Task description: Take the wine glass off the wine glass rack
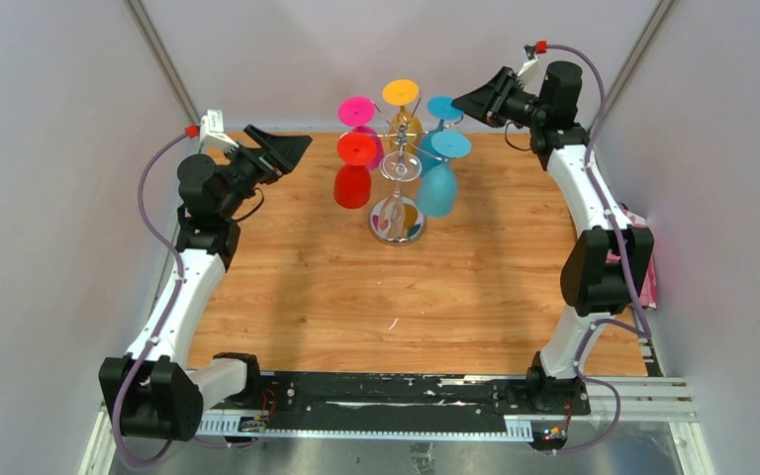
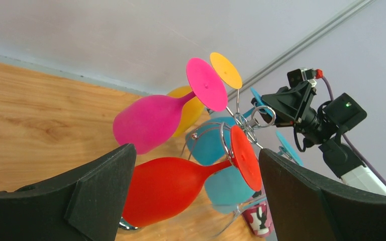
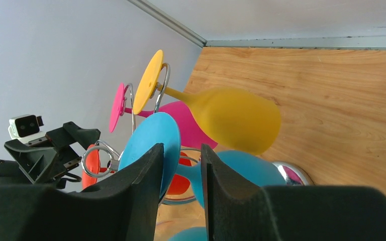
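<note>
Left fingers (image 2: 55, 201): wide apart, empty.
Right fingers (image 3: 130, 196): narrow gap, beside blue wine glass (image 3: 148, 143) foot.
Wine glass rack (image 1: 398, 237): upright.

Top external: high, from near edge, looking down on table (image 1: 356, 297). Wrist views: close, facing each other across the shared wine glass rack (image 1: 406, 230).

I count one red glass (image 1: 353, 185), one pink glass (image 1: 356, 105), one yellow glass (image 1: 400, 92), two blue glasses (image 1: 437, 188), one clear glass: six altogether. One wire rack (image 1: 397, 230), two robot arms (image 1: 183, 287), one table (image 1: 356, 297).
</note>
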Controlling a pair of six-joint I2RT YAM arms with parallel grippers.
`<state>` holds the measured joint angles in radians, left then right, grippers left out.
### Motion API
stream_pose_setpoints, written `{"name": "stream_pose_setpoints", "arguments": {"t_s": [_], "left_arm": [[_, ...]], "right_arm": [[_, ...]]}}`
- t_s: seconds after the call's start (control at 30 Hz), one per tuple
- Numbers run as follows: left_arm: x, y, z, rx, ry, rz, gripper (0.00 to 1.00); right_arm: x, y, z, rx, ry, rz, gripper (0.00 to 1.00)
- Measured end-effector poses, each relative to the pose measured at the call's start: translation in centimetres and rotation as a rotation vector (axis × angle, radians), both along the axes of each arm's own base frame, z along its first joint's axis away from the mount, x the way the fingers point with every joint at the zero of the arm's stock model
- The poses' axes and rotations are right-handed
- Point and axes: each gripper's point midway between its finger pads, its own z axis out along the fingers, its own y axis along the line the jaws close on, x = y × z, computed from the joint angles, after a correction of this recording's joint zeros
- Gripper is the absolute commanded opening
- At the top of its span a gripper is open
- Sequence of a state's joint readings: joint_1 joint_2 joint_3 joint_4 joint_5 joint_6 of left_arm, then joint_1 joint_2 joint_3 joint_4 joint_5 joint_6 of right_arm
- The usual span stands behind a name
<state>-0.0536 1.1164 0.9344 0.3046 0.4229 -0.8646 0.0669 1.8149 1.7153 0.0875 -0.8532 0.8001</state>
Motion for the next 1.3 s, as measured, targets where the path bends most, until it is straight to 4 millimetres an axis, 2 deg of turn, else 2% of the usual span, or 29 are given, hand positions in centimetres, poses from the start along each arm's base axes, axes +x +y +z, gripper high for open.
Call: {"name": "stream_pose_setpoints", "arguments": {"t_s": [0.17,0.23,0.3,0.33,0.47,0.7,0.97,1.3], "left_arm": [[0.0,0.0,0.0,0.000,0.000,0.000,0.99],[0.0,0.0,0.0,0.000,0.000,0.000,0.99],[0.0,0.0,0.0,0.000,0.000,0.001,0.99],[0.0,0.0,0.0,0.000,0.000,0.001,0.99],[0.0,0.0,0.0,0.000,0.001,0.001,0.99],[0.0,0.0,-0.1,-0.001,0.003,0.000,0.99],[0.0,0.0,-1.1,-0.002,0.026,-0.001,0.98],[-0.2,-0.1,-1.1,-0.004,0.029,-0.006,0.98]], "right_arm": [[-0.2,0.0,0.0,-0.001,0.005,0.003,0.36],[-0.3,0.1,0.0,0.001,0.007,0.007,0.28],[-0.4,0.1,0.1,0.006,0.011,0.011,0.13],[-0.4,0.1,0.3,0.011,0.011,0.014,0.09],[-0.9,0.2,1.2,0.038,0.003,0.018,0.00],[-1.1,0.4,1.9,0.077,0.022,0.016,0.00],[-1.4,0.3,2.1,0.110,0.140,-0.004,0.00],[-0.8,-0.2,0.8,0.221,0.289,-0.060,0.00]]}}
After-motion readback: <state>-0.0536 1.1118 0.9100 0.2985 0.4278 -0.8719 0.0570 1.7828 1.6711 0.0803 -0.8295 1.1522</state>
